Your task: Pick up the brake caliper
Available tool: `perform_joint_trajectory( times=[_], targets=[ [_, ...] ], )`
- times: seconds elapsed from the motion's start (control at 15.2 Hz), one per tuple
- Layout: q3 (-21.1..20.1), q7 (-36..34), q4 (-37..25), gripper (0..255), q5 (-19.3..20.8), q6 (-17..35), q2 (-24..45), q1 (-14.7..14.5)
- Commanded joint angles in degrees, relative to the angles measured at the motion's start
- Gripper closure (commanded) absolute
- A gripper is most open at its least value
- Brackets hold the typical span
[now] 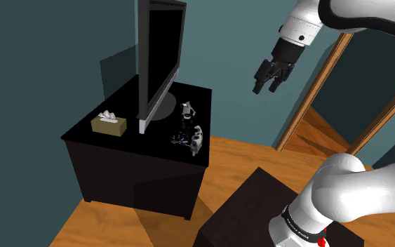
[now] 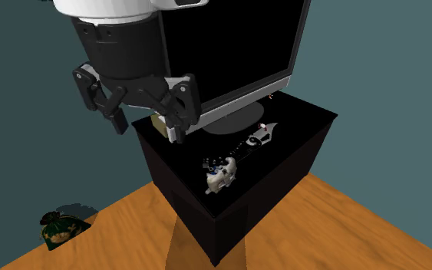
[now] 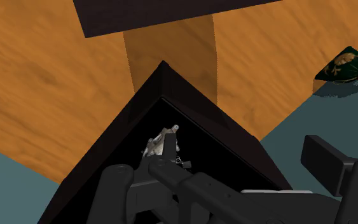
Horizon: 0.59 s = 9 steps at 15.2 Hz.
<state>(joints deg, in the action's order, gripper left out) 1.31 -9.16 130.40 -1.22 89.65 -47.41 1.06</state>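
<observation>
Gripper (image 2: pixel 148 132) spread empty in mid-air, pale brake caliper (image 2: pixel 220 181) at cabinet (image 2: pixel 283 176) corner, lengthwise along its edge.

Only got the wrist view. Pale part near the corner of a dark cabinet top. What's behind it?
Observer: A black-screened TV stands behind the brake caliper on the cabinet.
Operator: Other clutter near it?
Observer: A smaller black-and-white object lies toward the TV base; I cannot tell if the two touch.
Operator: Gripper height?
Observer: The gripper hangs high above the cabinet top.
</observation>
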Motion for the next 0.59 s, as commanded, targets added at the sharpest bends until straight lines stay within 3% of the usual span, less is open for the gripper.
perform_joint_trajectory(
  times=[0.0, 0.53],
  targets=[
    [0.00, 0.00, 0.00, 0, 0.00, 0.00, 0.00, 0.00],
    [-0.31, -0.74, 6.43, 0, 1.93, 15.01, 9.37, 1.11]
  ],
)
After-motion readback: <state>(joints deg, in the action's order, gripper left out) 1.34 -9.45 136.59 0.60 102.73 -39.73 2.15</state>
